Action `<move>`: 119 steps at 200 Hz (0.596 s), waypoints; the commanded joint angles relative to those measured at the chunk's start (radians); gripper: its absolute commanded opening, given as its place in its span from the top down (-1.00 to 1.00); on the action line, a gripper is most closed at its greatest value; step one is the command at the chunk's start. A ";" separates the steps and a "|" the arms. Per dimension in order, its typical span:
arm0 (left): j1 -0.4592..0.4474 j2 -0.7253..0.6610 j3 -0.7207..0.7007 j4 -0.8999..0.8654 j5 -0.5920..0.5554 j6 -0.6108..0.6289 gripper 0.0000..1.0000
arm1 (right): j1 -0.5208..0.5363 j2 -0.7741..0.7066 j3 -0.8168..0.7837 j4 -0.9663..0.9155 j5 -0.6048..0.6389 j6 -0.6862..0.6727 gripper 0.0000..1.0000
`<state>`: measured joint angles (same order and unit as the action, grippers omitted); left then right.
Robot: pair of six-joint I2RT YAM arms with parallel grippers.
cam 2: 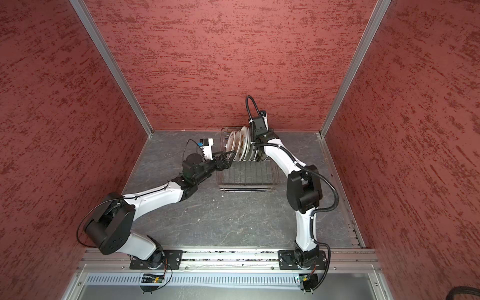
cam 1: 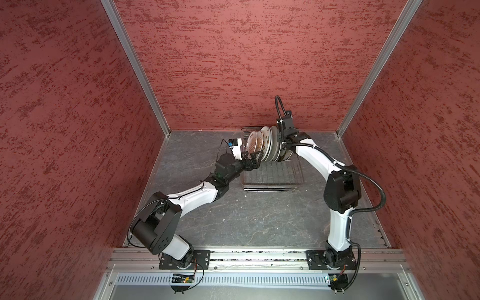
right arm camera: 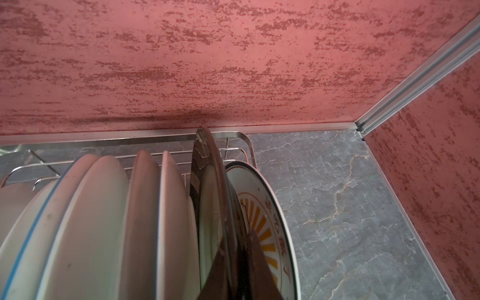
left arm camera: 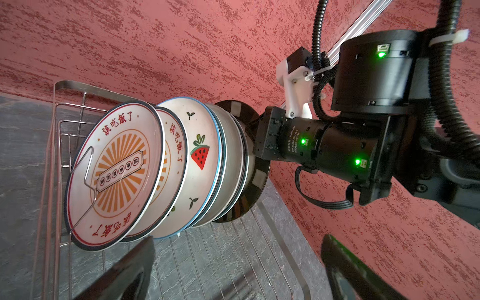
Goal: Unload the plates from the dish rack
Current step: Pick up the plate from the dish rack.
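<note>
The dish rack [cam 1: 270, 179] [cam 2: 246, 179] stands at the back of the table, with several plates [cam 1: 262, 144] [cam 2: 241, 145] on edge in its far half. In the left wrist view an orange-sunburst plate [left arm camera: 117, 176] faces me, then a watermelon-printed plate [left arm camera: 200, 155], white plates and a dark glossy plate [left arm camera: 246, 205]. My right gripper [right arm camera: 233, 249] [left arm camera: 249, 137] is shut on the rim of the dark glossy plate [right arm camera: 205, 161]. Another sunburst plate [right arm camera: 262, 215] stands just to the right of it. My left gripper [cam 1: 257, 159] [left arm camera: 239, 239] is open, beside the sunburst end, holding nothing.
The near half of the rack [left arm camera: 207, 259] is bare wire over the grey stone-patterned table [cam 1: 233, 220]. Red textured walls enclose the table on three sides. The back wall [right arm camera: 233, 78] is close behind the rack [right arm camera: 233, 135].
</note>
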<state>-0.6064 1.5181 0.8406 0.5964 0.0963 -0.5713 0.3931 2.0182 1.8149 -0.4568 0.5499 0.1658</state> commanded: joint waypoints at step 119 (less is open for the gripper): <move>0.002 -0.012 -0.024 0.054 -0.012 -0.005 -0.99 | 0.051 -0.125 0.017 0.101 0.178 -0.140 1.00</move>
<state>-0.6060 1.5181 0.8387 0.6052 0.0948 -0.5713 0.4282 2.0136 1.8206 -0.4618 0.6117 0.0731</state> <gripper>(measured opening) 0.994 0.090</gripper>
